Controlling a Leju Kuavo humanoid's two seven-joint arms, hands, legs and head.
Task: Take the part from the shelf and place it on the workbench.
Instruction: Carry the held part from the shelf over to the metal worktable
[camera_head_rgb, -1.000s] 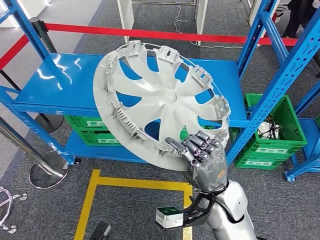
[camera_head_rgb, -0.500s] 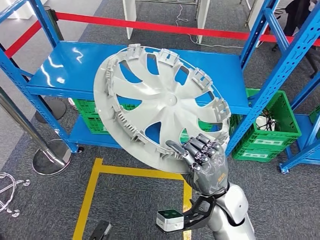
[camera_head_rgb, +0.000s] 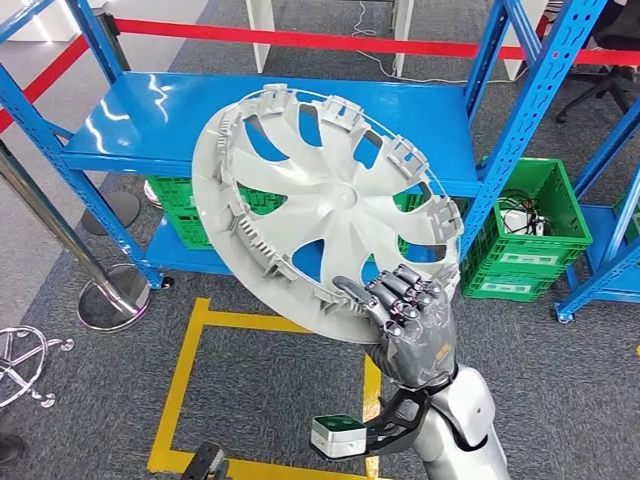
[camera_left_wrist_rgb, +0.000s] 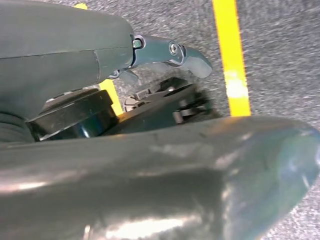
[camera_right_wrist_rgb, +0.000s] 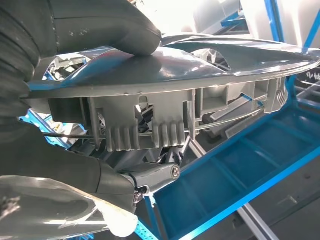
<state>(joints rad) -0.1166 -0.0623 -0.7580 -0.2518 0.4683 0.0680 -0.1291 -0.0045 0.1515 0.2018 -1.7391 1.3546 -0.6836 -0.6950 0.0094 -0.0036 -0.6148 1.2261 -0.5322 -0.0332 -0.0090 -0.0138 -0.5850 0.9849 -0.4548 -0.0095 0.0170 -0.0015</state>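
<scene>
One grey wheel cover (camera_head_rgb: 324, 220), tilted, was in the air in front of the blue shelf (camera_head_rgb: 189, 125); my right hand (camera_head_rgb: 411, 320) gripped its near rim. Green crates (camera_head_rgb: 528, 245) sat under the shelf. Left hand (camera_left_wrist_rgb: 166, 50): state unclear.

Matt grey plastic part (camera_head_rgb: 324, 200); glossy blue-painted metal shelf (camera_head_rgb: 151, 125); rough carpet (camera_head_rgb: 272, 400).
</scene>
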